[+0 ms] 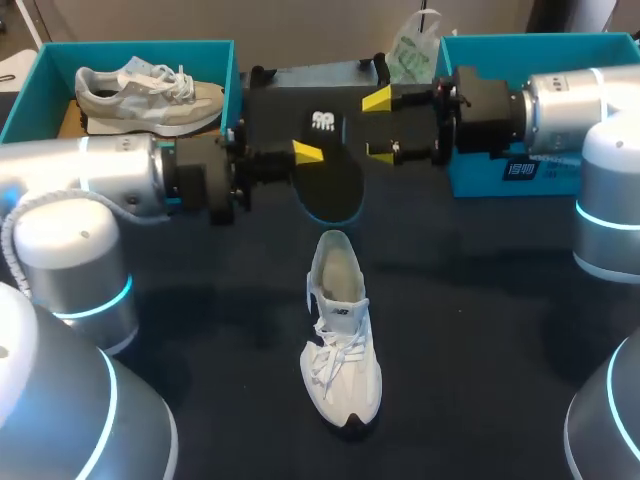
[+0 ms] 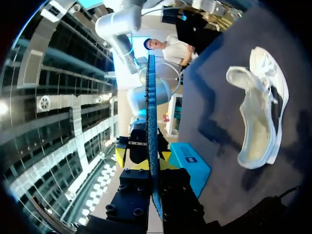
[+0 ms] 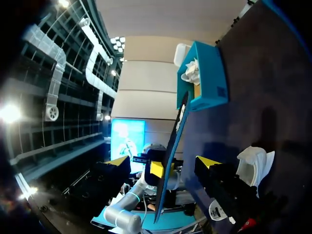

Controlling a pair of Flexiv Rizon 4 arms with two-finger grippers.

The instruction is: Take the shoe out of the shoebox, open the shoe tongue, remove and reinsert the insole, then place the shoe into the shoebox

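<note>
A black insole [image 1: 327,165] hangs above the table's far middle, my left gripper [image 1: 305,155] shut on its edge. In the left wrist view the insole [image 2: 152,117] stands edge-on, rising out of my left gripper [image 2: 153,170]. My right gripper [image 1: 379,125] faces it from the right, open, its yellow tips wide apart. In the right wrist view the insole [image 3: 173,141] passes between the fingers of my right gripper [image 3: 163,161] and touches neither. The white shoe [image 1: 340,345] lies on the dark table, toe toward the front; it also shows as the shoe [image 2: 258,117] and the shoe [image 3: 251,163].
A teal shoebox [image 1: 215,55] at the back left holds a second, grey-white shoe [image 1: 150,88]. Another teal box [image 1: 545,165] stands at the back right, under my right arm. The teal box [image 3: 209,83] lies beyond the insole.
</note>
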